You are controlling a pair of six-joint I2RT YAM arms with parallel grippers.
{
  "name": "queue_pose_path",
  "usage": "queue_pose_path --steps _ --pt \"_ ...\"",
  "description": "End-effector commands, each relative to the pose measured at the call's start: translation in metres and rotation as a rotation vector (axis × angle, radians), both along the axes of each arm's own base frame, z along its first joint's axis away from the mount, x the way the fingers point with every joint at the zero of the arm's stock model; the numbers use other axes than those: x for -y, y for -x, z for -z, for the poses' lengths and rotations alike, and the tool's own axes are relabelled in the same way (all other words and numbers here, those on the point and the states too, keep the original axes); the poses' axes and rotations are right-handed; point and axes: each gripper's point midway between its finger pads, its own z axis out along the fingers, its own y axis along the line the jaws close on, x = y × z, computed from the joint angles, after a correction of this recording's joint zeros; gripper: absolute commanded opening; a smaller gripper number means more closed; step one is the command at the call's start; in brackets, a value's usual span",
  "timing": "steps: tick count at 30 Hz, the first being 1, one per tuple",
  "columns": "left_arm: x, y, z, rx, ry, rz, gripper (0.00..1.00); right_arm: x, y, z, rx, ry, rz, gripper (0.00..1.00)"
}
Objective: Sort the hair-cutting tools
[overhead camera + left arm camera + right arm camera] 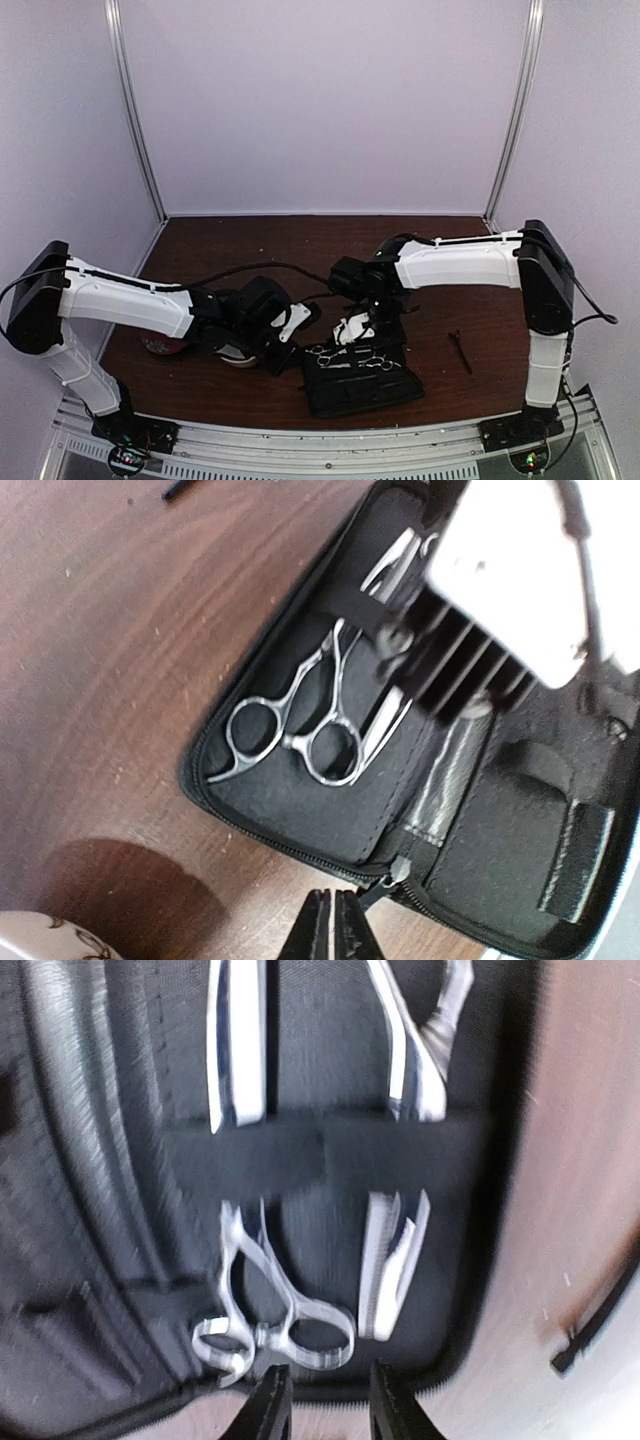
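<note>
An open black pouch (365,392) lies near the table's front edge with the hair-cutting tools in it. One pair of silver scissors (290,730) with ring handles is tucked under a strap, and a second pair (378,363) lies beside it. In the right wrist view, scissors (270,1310) and the blade tips of another pair sit just beyond my open, empty right gripper (330,1405). My left gripper (336,925) hovers at the pouch's edge by the zipper pull (400,870), its fingers almost together with nothing in them. A thin black stick (460,350) lies on the table to the right of the pouch.
A bowl (165,345) sits under my left arm, and its rim (50,942) shows at the lower left of the left wrist view. The right arm's white body (510,570) hangs over the pouch. Brown table stretches behind the pouch, and white walls enclose the table.
</note>
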Motion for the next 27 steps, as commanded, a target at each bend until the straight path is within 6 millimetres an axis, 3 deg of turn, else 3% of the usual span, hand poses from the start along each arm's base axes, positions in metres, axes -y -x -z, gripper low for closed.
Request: queue_pose_path --steps 1,8,18,27 --pt "0.01 -0.011 -0.013 0.042 0.022 0.007 0.08 0.005 -0.002 -0.029 0.051 -0.105 0.058 0.29" --pt "0.018 -0.028 -0.001 -0.038 0.021 -0.032 0.01 0.025 0.01 -0.008 0.003 -0.167 0.118 0.29" --pt "0.032 -0.024 0.015 -0.154 0.07 0.004 0.0 0.019 0.013 0.018 -0.025 -0.296 0.182 0.25" --pt "0.049 -0.026 0.034 -0.205 0.045 0.037 0.0 0.009 0.018 0.021 -0.066 -0.338 0.185 0.2"
